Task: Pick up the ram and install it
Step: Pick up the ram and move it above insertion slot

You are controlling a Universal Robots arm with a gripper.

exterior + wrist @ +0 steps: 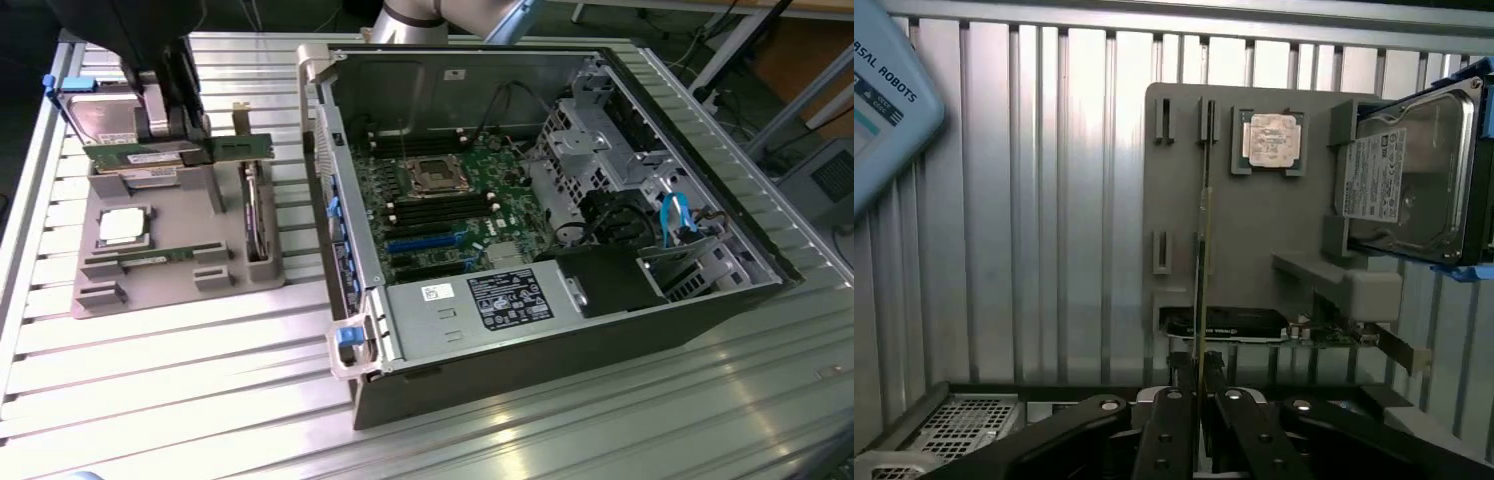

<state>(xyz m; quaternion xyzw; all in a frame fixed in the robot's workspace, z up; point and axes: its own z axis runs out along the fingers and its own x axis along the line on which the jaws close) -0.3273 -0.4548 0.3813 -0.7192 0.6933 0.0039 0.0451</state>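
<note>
The ram (134, 157) is a narrow green stick with a white label, hanging level just above the grey parts holder (174, 285) at the exterior view's upper left. My gripper (187, 148) comes down from above and is shut on it near its middle. In the wrist view the ram (1203, 250) shows edge-on as a thin line running out from between the black fingers (1164, 425), with my gripper (1199, 388) shut on it. The open computer case (694, 300) lies to the exterior view's right, its dark memory slots (430, 213) bare on the motherboard.
On the holder (1254, 230) sit a silver hard drive (107, 115) (1404, 180), a processor chip (123, 225) (1269, 140), a dark expansion card (254, 215) (1224, 325) standing on edge, and what looks like a second green stick (154, 258) in a slot. The table is ribbed aluminium (174, 400).
</note>
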